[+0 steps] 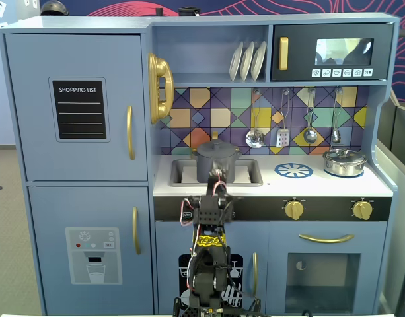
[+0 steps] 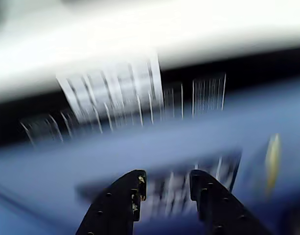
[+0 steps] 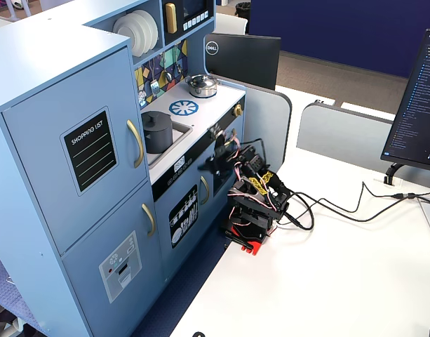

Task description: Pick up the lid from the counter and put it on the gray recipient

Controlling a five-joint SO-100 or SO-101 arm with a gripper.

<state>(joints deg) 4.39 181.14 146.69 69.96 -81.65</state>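
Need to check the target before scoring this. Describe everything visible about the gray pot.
The gray pot is a matte dark-gray cylinder with straight sides, standing upright in the sink basin of the toy kitchen. A matching lid with a small center knob sits on top, closing it. The gripper is empty, its fingers apart, and away from the pot.

"SHOPPING LIST" heads the chalkboard [image 1: 79,109] on the fridge door — "DELL" marks the monitor back [image 3: 243,60].

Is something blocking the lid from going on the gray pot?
No. The lid already sits on the gray pot in the sink. The gripper is open and empty, down by the cabinet front, away from the pot.
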